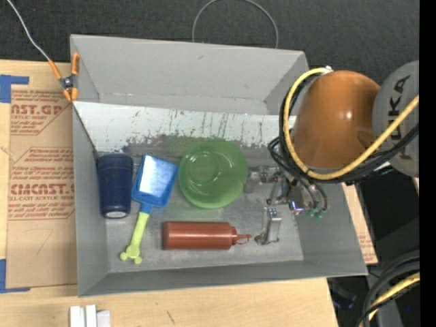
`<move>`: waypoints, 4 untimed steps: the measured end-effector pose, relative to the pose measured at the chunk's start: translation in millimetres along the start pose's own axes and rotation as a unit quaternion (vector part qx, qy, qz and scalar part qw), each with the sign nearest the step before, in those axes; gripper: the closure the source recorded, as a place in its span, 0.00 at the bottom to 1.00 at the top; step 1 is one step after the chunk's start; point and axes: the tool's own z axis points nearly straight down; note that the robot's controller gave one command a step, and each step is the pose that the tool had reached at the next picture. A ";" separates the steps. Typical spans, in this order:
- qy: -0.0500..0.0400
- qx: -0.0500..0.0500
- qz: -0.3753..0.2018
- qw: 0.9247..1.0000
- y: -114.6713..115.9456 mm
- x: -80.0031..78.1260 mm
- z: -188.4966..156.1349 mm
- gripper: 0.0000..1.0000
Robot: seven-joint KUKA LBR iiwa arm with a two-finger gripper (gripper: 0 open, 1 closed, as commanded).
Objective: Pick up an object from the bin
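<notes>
Gripper [269, 231], opening can't be told, sits low just right of the red-brown plastic bottle [197, 236] lying near the front wall of the grey metal bin [184, 80]; prob. best to shift left over its body, w/ jaws across its width, clear of the green plastic bowl [212, 172].

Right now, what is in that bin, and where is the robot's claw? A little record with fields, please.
bin: grey metal
cup: dark blue, far left
scoop: blue with a yellow-green handle, just right of the cup
bowl: green, in the middle
bottle: red-brown, lying on its side at the front, cap pointing right
gripper: down in the bin's right part, beside the bottle's cap; whether they touch I cannot tell
</notes>
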 end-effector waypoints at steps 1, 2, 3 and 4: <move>-0.004 0.000 0.000 1.000 0.0 -1.4 -4.5 0.00; -0.003 0.000 -0.066 0.998 47.8 -4.2 68.9 0.00; -0.006 -0.001 -0.153 0.988 102.8 -36.9 85.8 0.00; -0.005 0.000 -0.210 0.978 105.5 -40.0 136.8 0.00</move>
